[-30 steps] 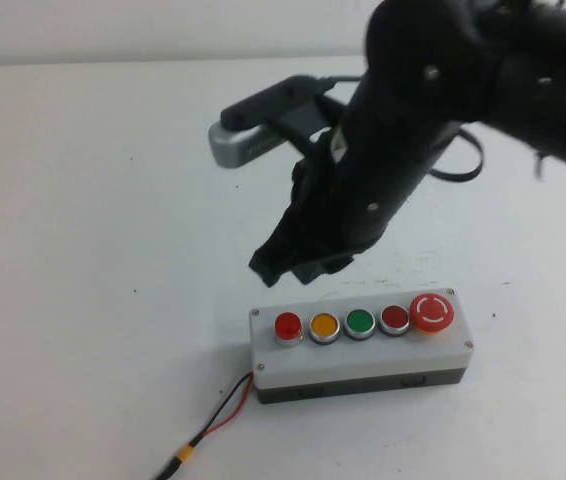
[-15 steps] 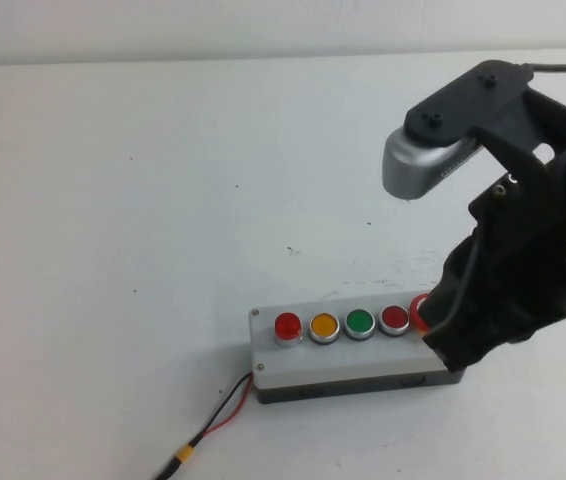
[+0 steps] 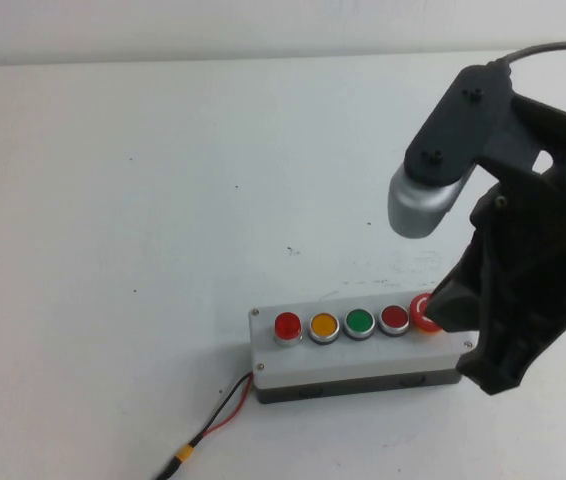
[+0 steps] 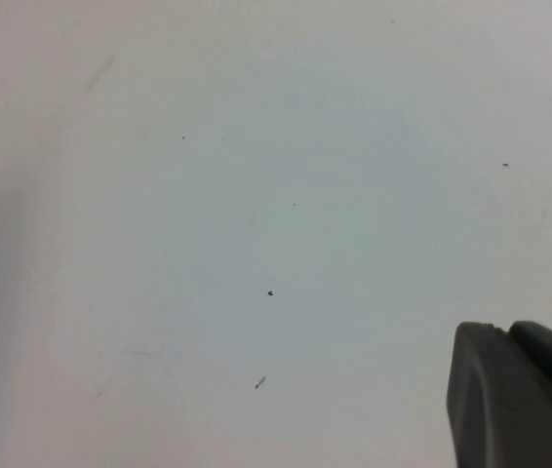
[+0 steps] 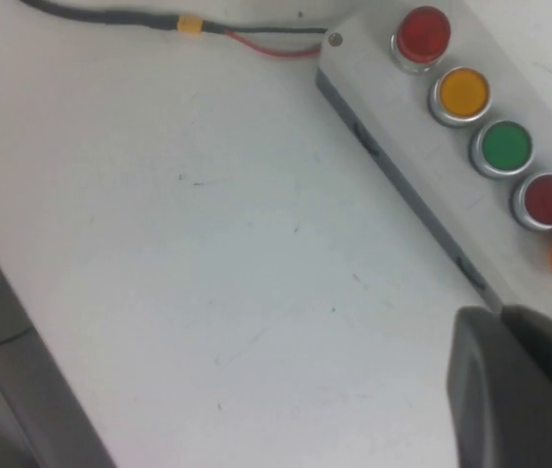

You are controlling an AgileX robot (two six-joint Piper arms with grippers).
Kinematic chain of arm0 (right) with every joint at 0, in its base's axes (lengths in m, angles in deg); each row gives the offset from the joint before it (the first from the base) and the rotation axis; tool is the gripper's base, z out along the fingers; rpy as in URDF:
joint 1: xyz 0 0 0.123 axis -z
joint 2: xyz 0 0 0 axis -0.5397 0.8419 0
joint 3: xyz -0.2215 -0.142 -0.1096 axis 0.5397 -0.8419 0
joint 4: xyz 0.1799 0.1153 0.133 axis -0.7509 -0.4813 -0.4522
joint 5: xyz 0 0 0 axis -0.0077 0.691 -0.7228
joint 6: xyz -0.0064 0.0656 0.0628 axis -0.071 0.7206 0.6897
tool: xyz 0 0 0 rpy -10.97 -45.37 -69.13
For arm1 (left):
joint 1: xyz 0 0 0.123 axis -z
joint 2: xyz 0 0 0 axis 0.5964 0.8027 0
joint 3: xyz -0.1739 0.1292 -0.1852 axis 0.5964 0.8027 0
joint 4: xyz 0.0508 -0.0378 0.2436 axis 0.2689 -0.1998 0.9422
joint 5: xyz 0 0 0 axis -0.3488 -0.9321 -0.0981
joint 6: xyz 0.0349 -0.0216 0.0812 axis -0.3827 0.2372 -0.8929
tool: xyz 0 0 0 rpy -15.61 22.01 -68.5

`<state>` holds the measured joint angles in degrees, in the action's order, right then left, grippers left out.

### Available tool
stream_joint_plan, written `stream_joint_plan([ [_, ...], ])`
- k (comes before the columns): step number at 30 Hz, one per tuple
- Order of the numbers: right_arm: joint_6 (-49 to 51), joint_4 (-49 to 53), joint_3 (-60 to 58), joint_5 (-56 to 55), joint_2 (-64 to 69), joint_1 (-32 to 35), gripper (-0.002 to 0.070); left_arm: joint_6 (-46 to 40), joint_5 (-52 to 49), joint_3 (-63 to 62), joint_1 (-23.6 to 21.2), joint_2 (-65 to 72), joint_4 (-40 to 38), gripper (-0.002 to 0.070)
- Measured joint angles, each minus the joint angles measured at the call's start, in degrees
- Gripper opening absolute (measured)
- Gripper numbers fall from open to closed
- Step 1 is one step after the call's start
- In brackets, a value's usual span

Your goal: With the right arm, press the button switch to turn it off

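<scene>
The button switch [image 3: 287,326] is the small bright-red round button with a silver ring at the left end of the white five-button box [image 3: 363,358]. It also shows in the right wrist view [image 5: 423,33]. My right gripper [image 3: 490,378] is shut and empty. It hangs at the box's right end, by the front corner, and the arm partly covers the big red mushroom button [image 3: 424,311]. In the right wrist view its fingertips [image 5: 498,322] sit beside the box's near edge, far from the bright-red button. My left gripper [image 4: 505,333] is shut over bare table and is out of the high view.
On the box, between the bright-red button and the mushroom button, are an orange button [image 3: 323,326], a green button [image 3: 360,323] and a darker red button [image 3: 394,318]. A red-and-black cable [image 3: 213,423] runs from the box's front left corner to the table's front edge.
My right arm swung from above and behind the box's left half over to its right end and rose a little. The box and buttons have not moved.
</scene>
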<state>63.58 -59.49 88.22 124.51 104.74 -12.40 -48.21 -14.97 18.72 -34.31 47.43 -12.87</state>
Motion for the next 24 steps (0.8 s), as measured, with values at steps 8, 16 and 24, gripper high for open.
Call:
stream_joint_plan([
  [8,-1.8,4.2,-6.0,-13.5,-8.9,1.0,-0.0016,0.0,0.0,0.0,0.0,0.0,0.0,-0.0002],
  [16,-1.9,-3.2,-33.8,-40.1,-29.3,15.9,-0.0016,0.0,0.0,0.0,0.0,0.0,0.0,-0.0002],
  [24,-1.9,-6.4,-60.4,-50.4,-51.3,30.6,-0.0016,0.0,0.0,0.0,0.0,0.0,0.0,-0.0002],
])
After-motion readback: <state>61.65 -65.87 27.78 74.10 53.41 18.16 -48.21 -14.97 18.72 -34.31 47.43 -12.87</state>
